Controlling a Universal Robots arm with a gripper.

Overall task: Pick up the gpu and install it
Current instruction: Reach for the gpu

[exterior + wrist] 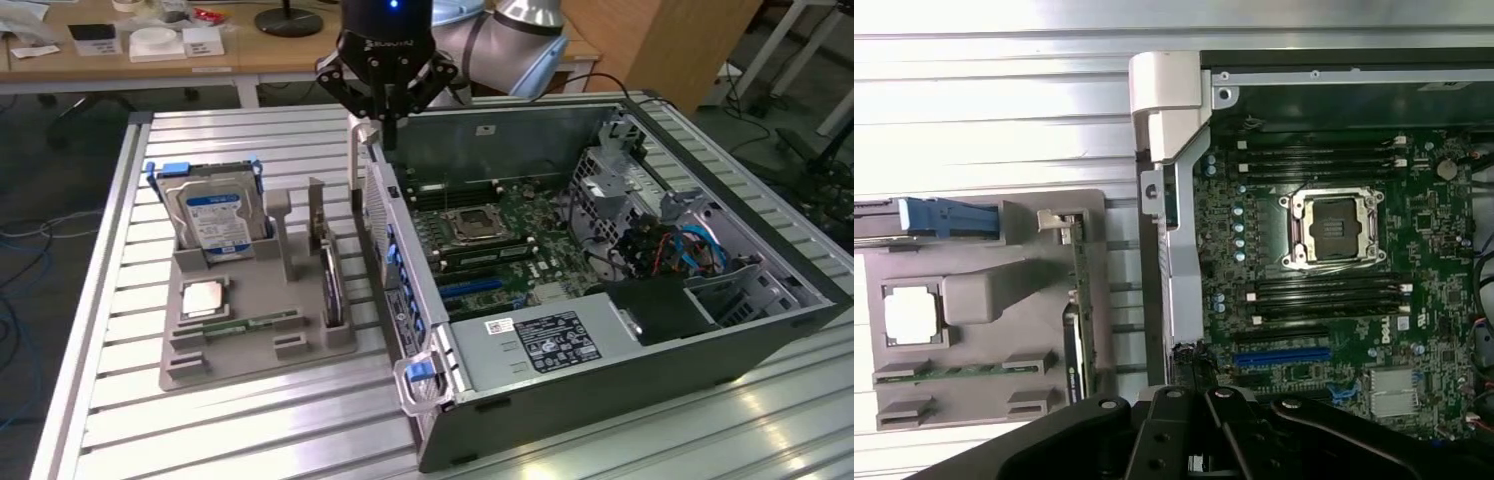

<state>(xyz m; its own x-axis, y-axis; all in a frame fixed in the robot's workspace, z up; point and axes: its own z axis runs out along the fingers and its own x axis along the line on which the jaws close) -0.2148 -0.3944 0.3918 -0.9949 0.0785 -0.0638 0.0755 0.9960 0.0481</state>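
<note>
- The claw hangs clenched, its fingers pressed together with nothing between them. It points down over the rear wall of the open computer case.
- The gpu stands on its long edge in a slot of the grey tray, on the side of the tray nearest the case. It is a thin dark card (seen almost edge-on, so its faces are hard to read).
- The gpu sits lower than the claw and apart from it. In the exterior view it is below and a little to the left of the fingertips, and the case wall is just beside it on the exterior view's right.
- In the wrist view the claw hovers over the case wall, and the gpu shows in the tray beside that wall, untouched.
- The tray also carries three other parts:
  - a hard drive with a blue-white label, standing upright in a blue-edged holder
  - a square processor chip lying flat
  - a slim green memory stick lying flat near the chip
- Inside the case the motherboard lies exposed, showing its processor socket and a blue expansion slot.
- Tray and case both rest on the slatted metal counter.
</note>
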